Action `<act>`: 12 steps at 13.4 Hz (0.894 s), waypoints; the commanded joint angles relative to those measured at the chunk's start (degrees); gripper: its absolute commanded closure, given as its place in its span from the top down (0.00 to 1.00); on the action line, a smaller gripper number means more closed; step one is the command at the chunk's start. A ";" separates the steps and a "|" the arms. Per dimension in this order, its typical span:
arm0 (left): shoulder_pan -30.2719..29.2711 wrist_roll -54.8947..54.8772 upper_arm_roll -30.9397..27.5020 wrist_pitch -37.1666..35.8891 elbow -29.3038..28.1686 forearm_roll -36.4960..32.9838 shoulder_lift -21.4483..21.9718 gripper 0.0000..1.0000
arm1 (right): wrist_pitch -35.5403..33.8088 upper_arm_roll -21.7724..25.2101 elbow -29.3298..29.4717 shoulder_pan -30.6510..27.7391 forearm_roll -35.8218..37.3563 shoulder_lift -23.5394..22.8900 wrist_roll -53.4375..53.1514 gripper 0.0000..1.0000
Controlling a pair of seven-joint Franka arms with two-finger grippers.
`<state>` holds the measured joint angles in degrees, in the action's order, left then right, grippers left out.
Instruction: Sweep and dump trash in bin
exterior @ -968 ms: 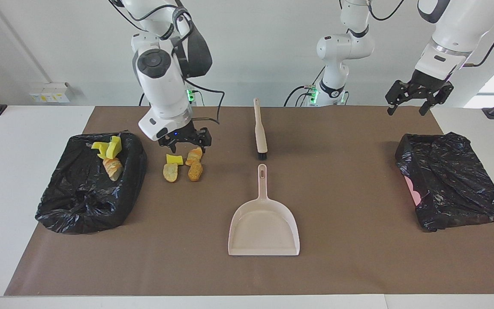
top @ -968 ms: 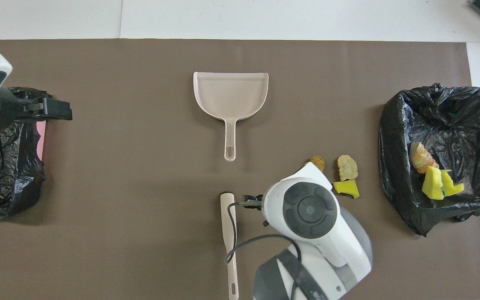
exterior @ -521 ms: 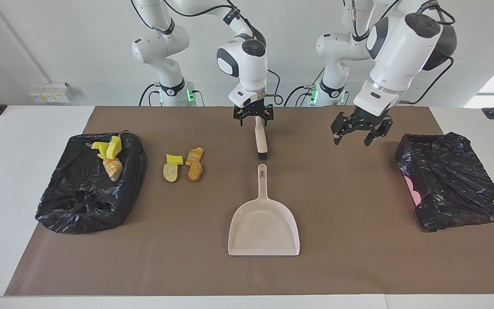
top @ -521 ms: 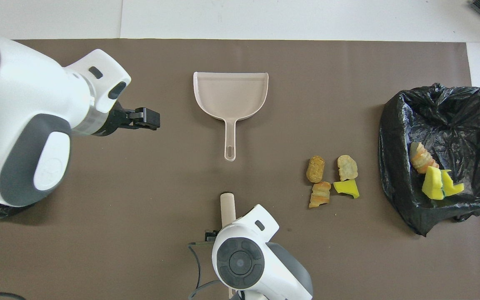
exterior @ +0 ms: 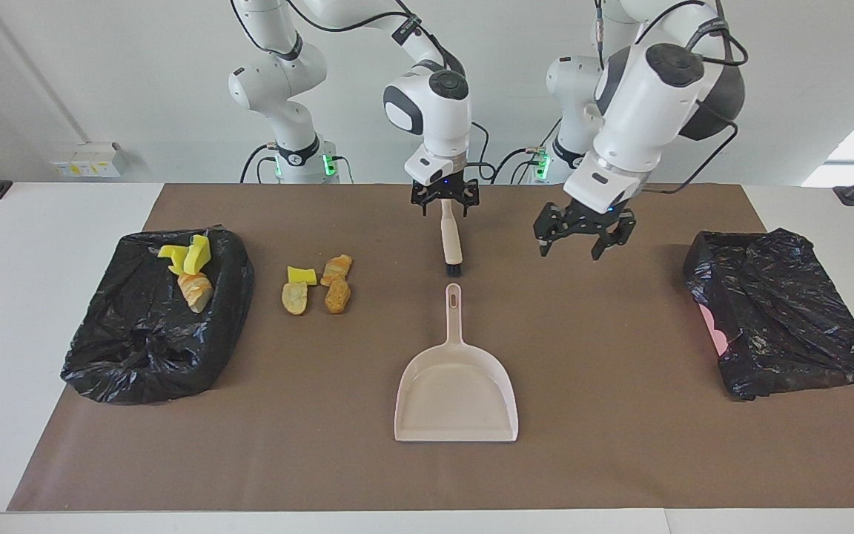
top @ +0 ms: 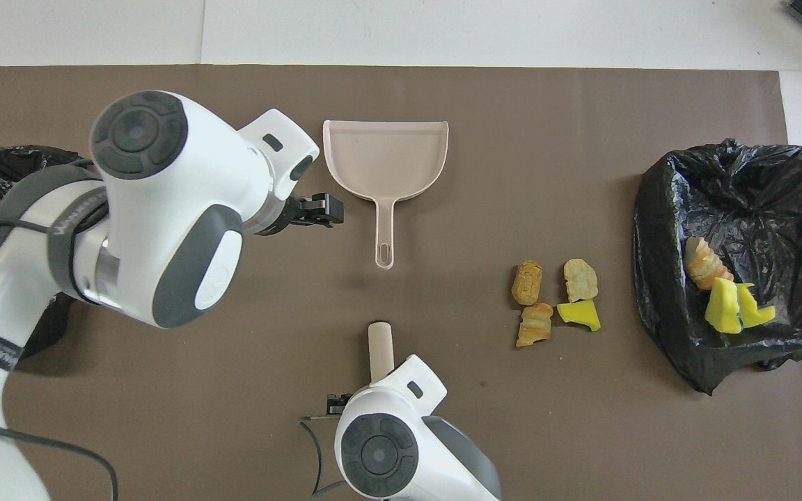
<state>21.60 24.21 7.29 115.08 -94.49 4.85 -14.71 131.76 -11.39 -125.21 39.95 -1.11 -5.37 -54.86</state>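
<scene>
The right claw point(exterior: 444, 205) hangs released over the brush point(exterior: 450, 239) handle; the left claw point(exterior: 577, 239), also released, hovers over bare table point(exterior: 620, 311) beside the dustpan point(exterior: 457, 386). Four pieces of trash point(exterior: 316, 285) lie beside the bin point(exterior: 145, 348), three more inside it. No writing is readable.

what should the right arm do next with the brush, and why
Probably lower the right gripper and close on the brush handle. It hangs open right over that handle, nothing is held, and four scraps lie on the mat beside the bin, unswept. The open left gripper hangs over bare mat near the dustpan.
</scene>
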 commanded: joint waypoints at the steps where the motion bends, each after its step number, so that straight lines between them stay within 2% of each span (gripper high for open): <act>1: 3.27 3.04 -0.96 3.39 3.96 0.25 -6.03 1.00 | 2.27 0.23 -1.34 1.54 -0.12 -1.48 -2.27 1.00; 3: 3.36 2.86 -0.96 5.32 4.22 0.16 -7.96 1.00 | 0.09 0.14 -1.61 1.54 -0.12 -0.96 -2.09 1.00; 6: 4.49 3.21 -0.96 8.58 4.31 0.43 -9.72 1.00 | -7.38 0.14 -1.52 1.54 -0.12 0.18 -2.97 1.00; 8: 5.46 4.61 -0.96 10.77 3.87 0.34 -9.98 1.00 | -8.01 -0.21 -1.52 1.89 -0.12 0.89 -3.67 0.99; 10: 8.36 6.90 -0.96 11.92 4.04 -0.19 -13.13 1.00 | -8.45 -0.21 -1.52 1.63 -1.60 2.03 -2.89 0.90; 12: 8.37 6.90 -0.96 13.49 3.70 -0.27 -13.41 1.00 | -8.28 -0.12 -1.61 1.54 -3.89 2.12 -1.66 0.75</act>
<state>29.12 30.34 7.21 126.89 -91.75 4.83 -26.69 123.94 -11.47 -125.97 41.68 -2.86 -4.62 -56.82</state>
